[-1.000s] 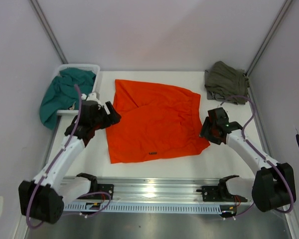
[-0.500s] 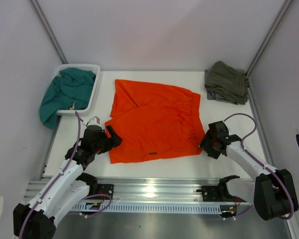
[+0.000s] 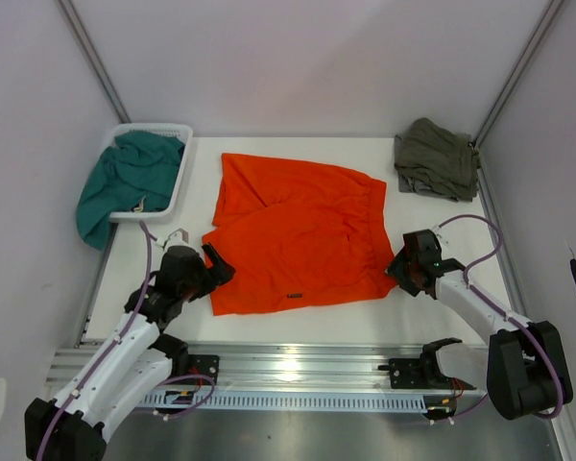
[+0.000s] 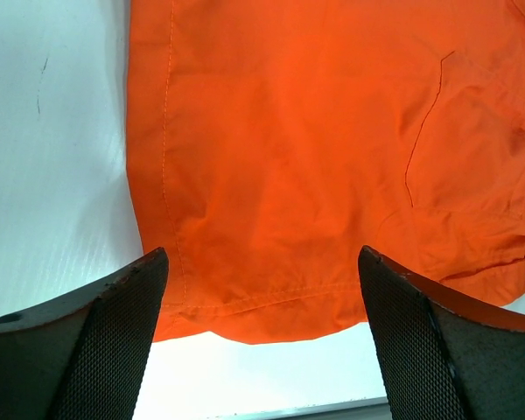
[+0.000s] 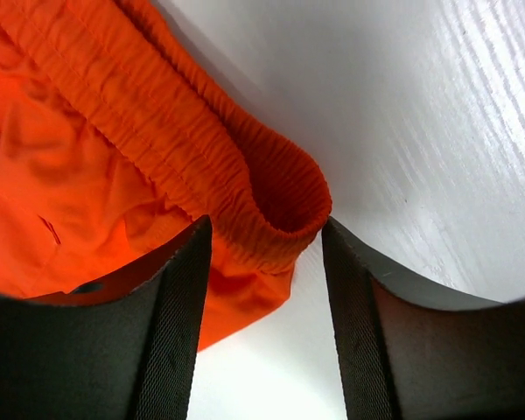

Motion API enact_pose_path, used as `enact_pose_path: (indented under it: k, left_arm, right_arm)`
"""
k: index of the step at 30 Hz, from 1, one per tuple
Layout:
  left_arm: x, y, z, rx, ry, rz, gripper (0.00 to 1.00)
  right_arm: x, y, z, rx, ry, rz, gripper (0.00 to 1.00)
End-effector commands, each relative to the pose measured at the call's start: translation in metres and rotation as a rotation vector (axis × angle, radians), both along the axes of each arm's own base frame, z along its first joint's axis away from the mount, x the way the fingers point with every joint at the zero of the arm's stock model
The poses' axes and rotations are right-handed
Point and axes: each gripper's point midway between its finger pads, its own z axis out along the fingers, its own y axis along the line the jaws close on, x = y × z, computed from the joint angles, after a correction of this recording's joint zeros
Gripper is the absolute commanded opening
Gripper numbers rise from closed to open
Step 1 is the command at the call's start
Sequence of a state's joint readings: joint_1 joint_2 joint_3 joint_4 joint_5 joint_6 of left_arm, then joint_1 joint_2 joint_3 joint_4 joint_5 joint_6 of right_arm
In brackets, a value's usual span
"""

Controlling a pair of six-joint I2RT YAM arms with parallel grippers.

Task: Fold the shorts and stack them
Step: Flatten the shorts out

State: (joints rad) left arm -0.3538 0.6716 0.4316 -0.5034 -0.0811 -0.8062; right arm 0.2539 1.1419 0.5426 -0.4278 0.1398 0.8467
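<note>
**Task state, left to right.** A teal garment lies bunched in and over the white basket at the far left corner, unfolded. The orange shorts lie spread flat at the centre of the table, their gathered waistband along the right edge, and no fold shows in them. The olive-green shorts sit in a compact heap at the far right corner; whether they are properly folded cannot be told. On this evidence the orange pair awaits its first fold, the teal piece is not yet begun, and no stack of two exists.

**Arm pose, left to right.** The left arm reaches forward and inward, bringing the left gripper low over the near-left corner of the orange shorts. Its fingers stand wide apart with nothing between them, and the stitched hem lies just ahead. The right arm is bent inward at the elbow. The right gripper sits at the near-right corner with its fingers about half parted on either side of the waistband end, which is not pinched.
</note>
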Motion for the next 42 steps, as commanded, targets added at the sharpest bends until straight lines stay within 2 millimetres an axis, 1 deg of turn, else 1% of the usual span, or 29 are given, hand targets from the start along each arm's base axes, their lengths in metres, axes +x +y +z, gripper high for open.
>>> enact_pose_path:
  k: [1,4,5,6,7,10,11,13,18,23,26,27,28,29,30,33,35,36,38,39,42]
  left_arm:
    - [0.006,-0.002,0.004,-0.026,-0.025,0.036,0.91]
    - [0.005,-0.002,-0.001,-0.022,-0.010,0.042,0.92]
    - [0.005,-0.002,-0.003,-0.022,0.000,0.044,0.92]
    - [0.004,-0.002,-0.006,-0.028,0.012,0.054,0.91]
    - [0.002,-0.002,-0.011,-0.028,0.026,0.058,0.91]
    - [-0.003,-0.002,-0.020,-0.032,0.072,0.074,0.89]
    - [-0.005,-0.003,-0.021,-0.030,0.082,0.073,0.89]
    - [-0.010,-0.001,-0.024,-0.018,0.105,0.079,0.89]
    - [-0.023,-0.003,-0.027,0.015,0.136,0.027,0.86]
    - [-0.039,-0.018,-0.029,-0.008,0.207,-0.022,0.85]
    - [-0.044,-0.020,-0.022,-0.025,0.208,-0.006,0.85]
    - [-0.042,-0.022,-0.013,-0.034,0.191,-0.006,0.85]
    - [-0.044,-0.021,-0.012,-0.031,0.193,-0.003,0.86]
    - [-0.047,-0.015,-0.012,-0.005,0.204,0.007,0.86]
    - [-0.045,-0.013,-0.002,0.004,0.189,0.012,0.86]
    - [-0.048,-0.003,-0.006,0.065,0.215,0.021,0.86]
    - [-0.047,-0.007,-0.009,0.058,0.223,0.012,0.84]
    - [-0.050,-0.006,-0.017,0.066,0.248,0.010,0.83]
    - [-0.050,-0.009,-0.022,0.060,0.255,0.004,0.82]
    - [-0.053,-0.009,-0.030,0.062,0.270,-0.001,0.81]
    - [-0.056,-0.013,-0.037,0.049,0.289,-0.009,0.80]
  right_arm:
    - [0.017,-0.011,0.007,-0.030,-0.068,-0.076,0.55]
    - [0.019,-0.015,0.003,-0.041,-0.059,-0.099,0.45]
    - [0.019,-0.016,0.003,-0.043,-0.057,-0.106,0.36]
    - [0.020,-0.017,0.003,-0.044,-0.061,-0.111,0.31]
    - [0.021,-0.017,0.004,-0.044,-0.063,-0.115,0.18]
    - [0.020,-0.020,0.005,-0.056,-0.062,-0.127,0.06]
    - [0.020,-0.021,0.006,-0.060,-0.062,-0.131,0.00]
    - [0.020,-0.022,0.006,-0.063,-0.063,-0.135,0.00]
    - [0.021,-0.023,0.003,-0.069,-0.056,-0.135,0.00]
    - [0.022,-0.021,-0.001,-0.070,-0.047,-0.130,0.00]
    - [0.022,-0.022,-0.001,-0.071,-0.049,-0.132,0.00]
    - [0.021,-0.022,-0.003,-0.071,-0.044,-0.133,0.00]
    - [0.022,-0.022,-0.003,-0.071,-0.046,-0.136,0.00]
    - [0.022,-0.022,-0.003,-0.071,-0.046,-0.133,0.00]
    - [0.023,-0.022,-0.003,-0.071,-0.046,-0.133,0.00]
    - [0.022,-0.021,-0.006,-0.070,-0.038,-0.126,0.00]
    - [0.023,-0.019,-0.006,-0.062,-0.042,-0.120,0.00]
    - [0.023,-0.018,-0.006,-0.060,-0.040,-0.117,0.00]
    - [0.024,-0.018,-0.007,-0.057,-0.038,-0.117,0.00]
    - [0.023,-0.018,-0.007,-0.060,-0.035,-0.118,0.00]
    - [0.024,-0.019,-0.005,-0.064,-0.044,-0.117,0.00]
